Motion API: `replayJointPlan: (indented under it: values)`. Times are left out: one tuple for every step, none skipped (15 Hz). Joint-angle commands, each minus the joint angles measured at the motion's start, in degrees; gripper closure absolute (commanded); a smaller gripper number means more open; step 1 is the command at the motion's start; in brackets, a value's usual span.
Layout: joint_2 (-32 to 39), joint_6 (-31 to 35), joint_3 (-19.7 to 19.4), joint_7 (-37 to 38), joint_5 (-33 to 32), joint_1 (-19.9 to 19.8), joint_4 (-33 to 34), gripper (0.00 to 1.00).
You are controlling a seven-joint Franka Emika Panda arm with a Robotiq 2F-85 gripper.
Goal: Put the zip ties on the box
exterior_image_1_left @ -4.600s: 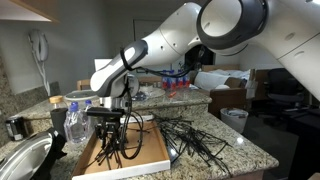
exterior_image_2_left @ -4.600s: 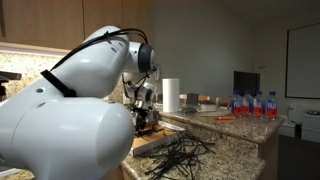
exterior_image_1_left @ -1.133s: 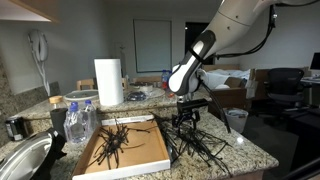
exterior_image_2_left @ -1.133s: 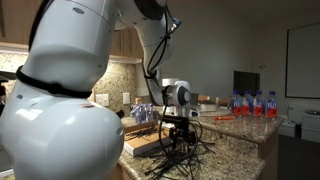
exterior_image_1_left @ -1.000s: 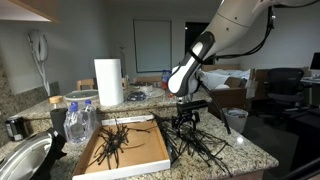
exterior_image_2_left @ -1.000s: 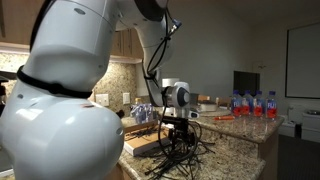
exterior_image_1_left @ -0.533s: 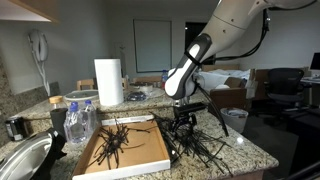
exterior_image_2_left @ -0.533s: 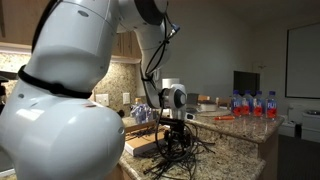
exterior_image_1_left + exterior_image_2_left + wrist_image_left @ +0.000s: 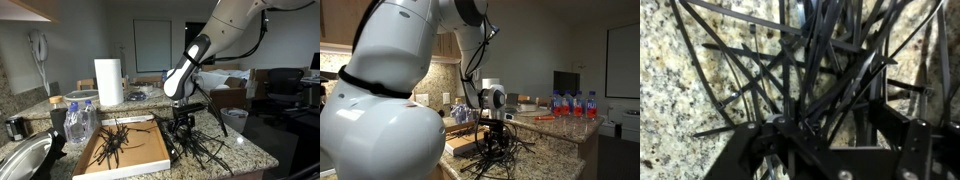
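A loose pile of black zip ties (image 9: 205, 150) lies on the granite counter, to the right of a flat cardboard box (image 9: 150, 156). Several more zip ties (image 9: 112, 145) lie on the box. My gripper (image 9: 181, 124) hangs over the left end of the pile, open among the zip ties. In an exterior view the gripper (image 9: 495, 134) stands just past the box (image 9: 460, 146). In the wrist view the gripper (image 9: 835, 140) has crossed zip ties (image 9: 805, 70) lying between its dark fingers (image 9: 902, 135), over speckled granite.
A paper towel roll (image 9: 108, 82) stands behind the box. Clear plastic bottles (image 9: 78, 122) and a metal bowl (image 9: 22, 160) sit at the counter's left end. Water bottles (image 9: 570, 103) stand on the far counter. The counter edge (image 9: 255, 158) is close to the pile.
My gripper has moved right from over the box to the zip-tie pile and sunk slightly.
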Motion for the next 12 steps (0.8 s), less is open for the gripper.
replayJointPlan:
  values:
    - [1.04, -0.22, -0.87, 0.05, -1.1, 0.74, 0.36, 0.53]
    - [0.93, -0.42, -0.96, 0.14, -1.36, 0.82, 0.38, 0.6]
    - [0.81, -0.81, -1.11, 0.48, -1.86, 1.01, 0.46, 0.66]
    - [0.66, -1.0, -1.23, 0.76, -2.29, 1.18, 0.47, 0.73]
    - [0.6, -1.37, -1.34, 0.97, -2.74, 1.35, 0.56, 0.79]
    - [0.58, -1.53, -1.58, 1.66, -3.43, 1.66, 0.59, 0.86]
    - [0.7, -1.77, -1.69, 1.89, -3.71, 1.86, 0.73, 0.42]
    - [0.71, -1.84, -1.77, 2.05, -4.12, 2.04, 0.75, 0.45]
    - [0.66, -1.57, -1.79, 2.2, -4.32, 2.22, 0.63, 0.44]
    - [0.79, -1.51, -1.5, 1.72, -3.39, 2.08, 0.72, 0.39]
    - [0.96, -1.59, -1.24, 1.58, -2.29, 1.9, 0.92, 0.33]
    - [1.11, -2.02, -1.05, 1.2, -1.56, 1.72, 1.12, 0.27]
